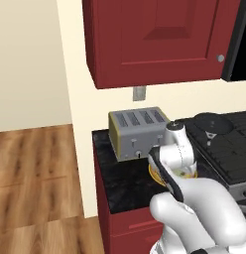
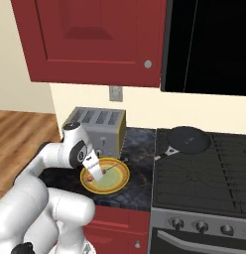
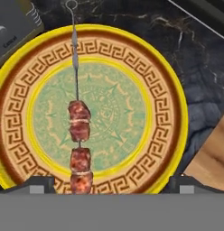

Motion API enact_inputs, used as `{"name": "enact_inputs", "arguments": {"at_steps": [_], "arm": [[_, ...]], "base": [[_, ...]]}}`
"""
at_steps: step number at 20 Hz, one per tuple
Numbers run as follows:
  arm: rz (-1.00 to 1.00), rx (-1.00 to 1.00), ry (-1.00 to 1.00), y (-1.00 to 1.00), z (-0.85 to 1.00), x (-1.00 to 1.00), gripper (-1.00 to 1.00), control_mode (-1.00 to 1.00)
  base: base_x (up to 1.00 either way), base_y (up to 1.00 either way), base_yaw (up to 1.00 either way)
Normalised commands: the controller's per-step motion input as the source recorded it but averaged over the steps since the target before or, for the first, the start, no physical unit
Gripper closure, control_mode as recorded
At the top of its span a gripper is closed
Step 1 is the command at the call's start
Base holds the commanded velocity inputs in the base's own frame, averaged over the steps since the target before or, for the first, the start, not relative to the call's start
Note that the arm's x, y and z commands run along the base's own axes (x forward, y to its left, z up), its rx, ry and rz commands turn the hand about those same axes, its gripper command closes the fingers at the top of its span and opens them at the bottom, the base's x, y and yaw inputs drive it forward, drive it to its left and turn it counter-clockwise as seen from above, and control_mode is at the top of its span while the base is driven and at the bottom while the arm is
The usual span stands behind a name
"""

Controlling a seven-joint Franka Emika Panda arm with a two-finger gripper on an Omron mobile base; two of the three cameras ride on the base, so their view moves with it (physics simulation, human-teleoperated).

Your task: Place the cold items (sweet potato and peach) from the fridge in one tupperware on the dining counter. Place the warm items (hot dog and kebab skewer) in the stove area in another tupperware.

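A kebab skewer (image 3: 79, 140) with dark red meat chunks on a thin metal pin lies on a round yellow patterned plate (image 3: 132, 72). The plate (image 2: 119, 181) rests on the black counter between the toaster and the stove. My gripper (image 3: 111, 186) hovers just above the plate, open. Its two fingertips (image 3: 38, 184) stand wide apart, one on each side of the skewer's meat end, and touch nothing. From the right base view, the gripper (image 2: 94, 170) points down over the plate's left half, by the skewer (image 2: 106, 170). My arm covers most of the plate (image 1: 155, 173) in the left base view.
A grey four-slot toaster (image 2: 95, 126) stands right behind the plate. The stove (image 2: 204, 173) lies to the right with a black pan (image 2: 187, 139) on its back left burner. Red cabinets (image 1: 154, 39) hang overhead. The counter (image 1: 115, 173) ends at the left above wood floor.
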Motion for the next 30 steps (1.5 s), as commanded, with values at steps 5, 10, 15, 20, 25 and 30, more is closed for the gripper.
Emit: {"name": "enact_inputs", "arguments": {"at_steps": [5,10,15,20,25,30], "arm": [[0.11,0.00,0.00,0.00,-0.22,0.38,-1.00,-1.00],[0.03,0.00,0.00,0.00,-0.39,0.02,-1.00,-1.00],[0.03,0.00,0.00,0.00,-0.34,0.06,-1.00,-1.00],[0.02,0.00,0.00,0.00,-0.40,0.01,-1.00,-1.00],[0.00,0.00,0.00,0.00,-0.41,0.02,-1.00,-1.00],[0.01,-0.01,0.00,0.00,-0.12,0.02,1.00,-1.00]], "base": [[0.00,0.00,0.00],[0.00,0.00,0.00],[0.00,0.00,0.00],[0.00,0.00,0.00],[0.00,0.00,0.00],[0.00,0.00,0.00]]}}
